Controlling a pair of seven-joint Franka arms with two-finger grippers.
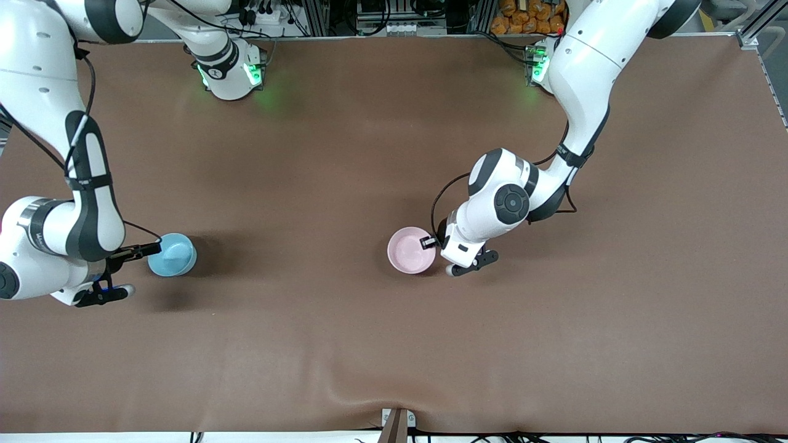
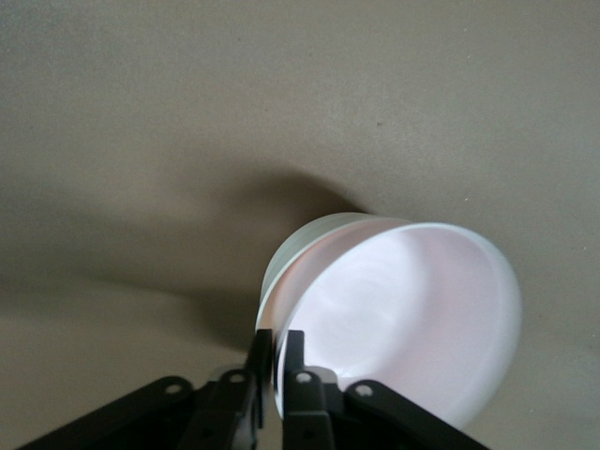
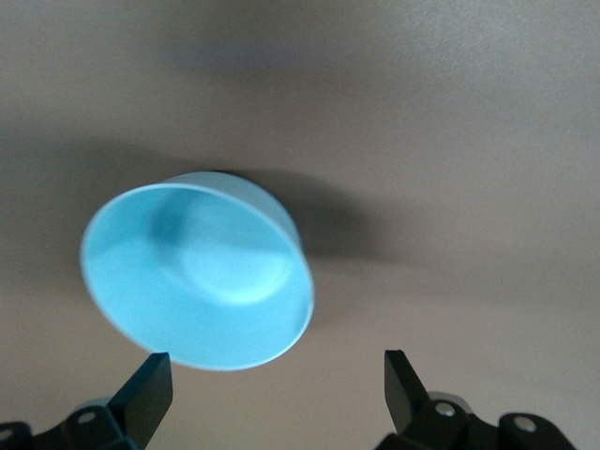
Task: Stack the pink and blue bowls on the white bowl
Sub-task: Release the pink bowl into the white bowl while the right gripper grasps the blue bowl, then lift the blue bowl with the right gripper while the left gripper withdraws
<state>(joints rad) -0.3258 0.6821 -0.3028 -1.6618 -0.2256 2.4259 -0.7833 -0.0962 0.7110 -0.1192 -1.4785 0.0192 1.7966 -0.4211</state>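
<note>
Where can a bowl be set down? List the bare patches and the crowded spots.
Bare: the table between the blue bowl and the pink bowl; the whole strip nearer the front camera than both. Crowded: at the pink bowl, the left gripper shut on its rim; at the blue bowl, the open right gripper.

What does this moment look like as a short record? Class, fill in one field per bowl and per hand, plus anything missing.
pink bowl: in the white bowl, mid-table, rim pinched by the left hand
blue bowl: on the table toward the right arm's end
left hand: shut on the pink bowl's rim
right hand: open, next to the blue bowl, not gripping it
white bowl: under the pink bowl
stacking: half done, blue bowl still apart
</note>
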